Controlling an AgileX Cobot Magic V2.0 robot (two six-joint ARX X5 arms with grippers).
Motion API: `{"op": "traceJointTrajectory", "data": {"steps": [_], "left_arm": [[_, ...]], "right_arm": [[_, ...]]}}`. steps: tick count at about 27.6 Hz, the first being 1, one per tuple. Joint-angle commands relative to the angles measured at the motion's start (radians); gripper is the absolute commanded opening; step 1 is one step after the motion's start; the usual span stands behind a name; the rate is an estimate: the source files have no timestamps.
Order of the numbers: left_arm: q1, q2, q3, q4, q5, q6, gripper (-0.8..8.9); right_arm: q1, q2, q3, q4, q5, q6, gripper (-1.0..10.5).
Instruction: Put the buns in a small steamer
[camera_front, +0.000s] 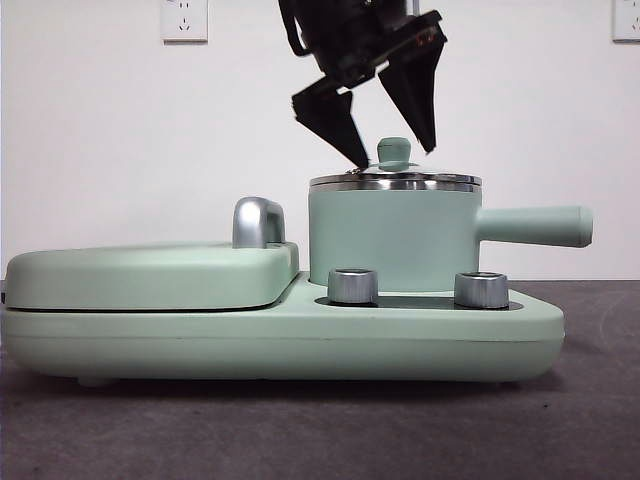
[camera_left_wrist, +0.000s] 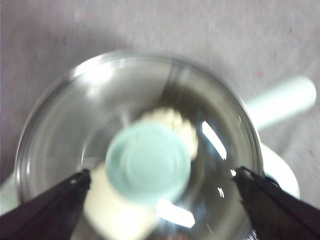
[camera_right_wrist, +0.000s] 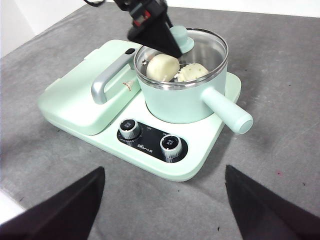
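Left gripper spread open over the lidded small steamer, buns blurred through glass; right gripper open

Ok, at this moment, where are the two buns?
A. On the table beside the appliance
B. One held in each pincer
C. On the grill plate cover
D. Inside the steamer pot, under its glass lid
D: in the right wrist view, both buns lie inside the steamer, seen through the closed lid, with the open left pincer above its knob.

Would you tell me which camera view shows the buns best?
The right wrist view: both buns show sharply through the steamer's glass lid. The left wrist view shows them blurred beneath the lid's knob; the front view hides them behind the steamer's wall.
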Motion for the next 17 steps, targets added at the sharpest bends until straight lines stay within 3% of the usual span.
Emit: {"op": "traceJointTrajectory", "data": {"steps": [1,7,12,17], "left_arm": [[0.002,-0.027,0.092,-0.068,-0.003,-0.066,5.01],[0.008,-0.334,0.037,-0.180,-0.002,-0.112,5.00],[0.000,-0.730,-0.327,-0.180,-0.002,-0.089,4.98],[0.001,-1.015,-0.631,-0.116,-0.002,-0.131,4.97]], "right_arm": [[0.008,0.001,0.005,0.010,0.000,-0.005,3.8],[0.008,0.001,0.005,0.011,0.000,-0.005,3.8],[0.008,0.001,0.005,0.011,-0.001,-0.005,3.8],[0.008,0.001,0.005,0.011,-0.010,-0.005,3.8]]}}
